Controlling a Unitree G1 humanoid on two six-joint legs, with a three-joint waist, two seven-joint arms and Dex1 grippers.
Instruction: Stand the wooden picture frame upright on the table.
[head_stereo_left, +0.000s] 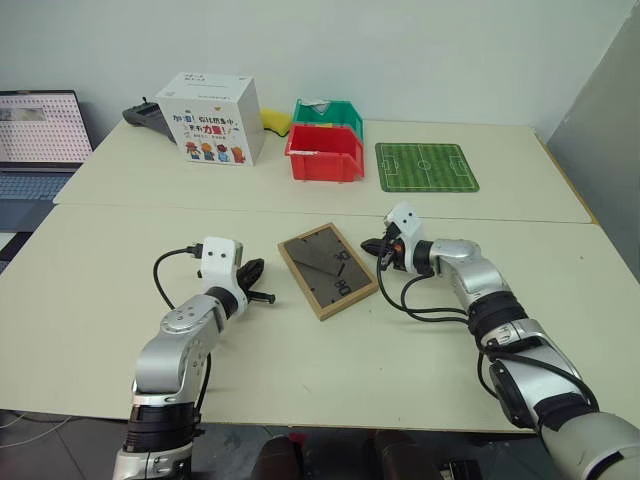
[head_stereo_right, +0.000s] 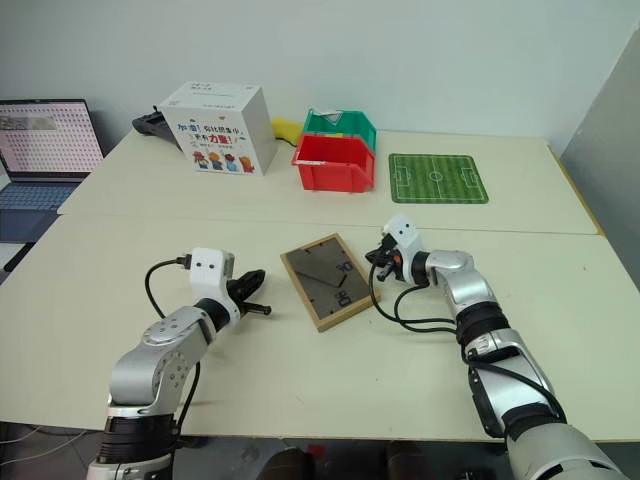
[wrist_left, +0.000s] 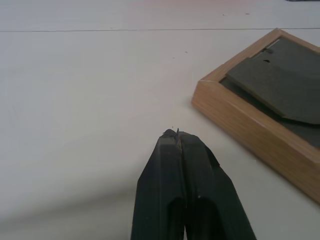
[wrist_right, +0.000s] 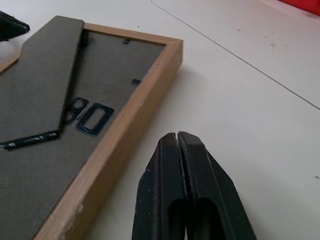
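Small light-wood picture frame (head_stereo_left: 327, 270) lies flat, grey back up, stand folded, on cream table (head_stereo_left: 300, 370) between our 2 grippers. Left gripper (wrist_left: 177, 135) and right gripper (wrist_right: 177, 136) both pinched closed, empty, near opposite edges. Step: approach. Next: we lift an edge, swing stand out. Red bin (head_stereo_left: 324, 155), green bin (head_stereo_left: 330, 114): contents unclear.
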